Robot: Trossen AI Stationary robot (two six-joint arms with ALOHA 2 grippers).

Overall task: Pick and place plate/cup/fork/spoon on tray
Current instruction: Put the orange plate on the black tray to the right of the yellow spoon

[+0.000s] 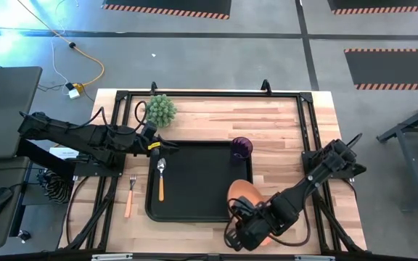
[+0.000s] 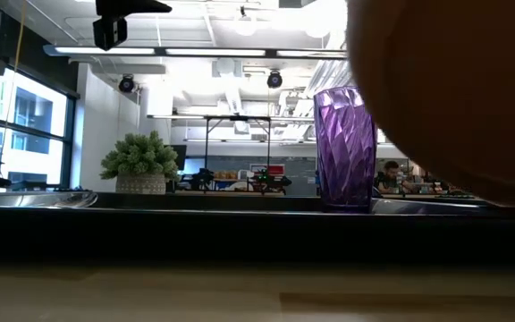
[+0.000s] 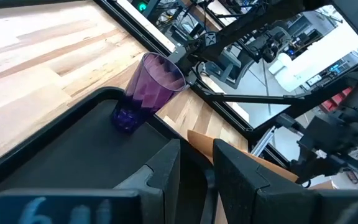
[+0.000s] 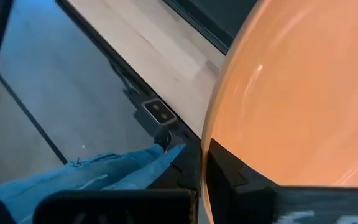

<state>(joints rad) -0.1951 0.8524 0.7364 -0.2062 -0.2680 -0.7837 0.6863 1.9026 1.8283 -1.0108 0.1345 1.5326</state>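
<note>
The right gripper [image 1: 247,230] hangs over the near right corner of the tray [image 1: 194,214], its fingers pressed together on the rim of the plate [image 1: 244,196], which it holds tilted and lifted, the plate's upper edge leaning over the tray's right side. In the right wrist view the plate [image 4: 297,93] fills most of the picture, its edge running down into the gripper's [image 4: 207,158] dark fingers. In the low view the plate [image 2: 454,89] looms as a large orange shape above the tray's right part, clear of the surface. The cup [image 1: 242,148] stands upright in the far right corner of the tray, well apart from the held plate. The spoon [image 1: 161,177] lies on the tray's left side, bowl toward the far edge, handle pointing to the near edge. The fork [image 1: 130,196] lies on the desk [image 1: 281,123] just left of the tray, outside the rim, roughly parallel to the spoon. The left gripper [image 1: 153,146] waits over the tray's far left corner, just beyond the spoon's bowl; its fingers [image 3: 229,168] stand partly spread with nothing between them, pointing across the tray toward the cup [image 3: 148,90]. A green plant [image 1: 160,109] sits on the desk beyond the tray's far left corner.
</note>
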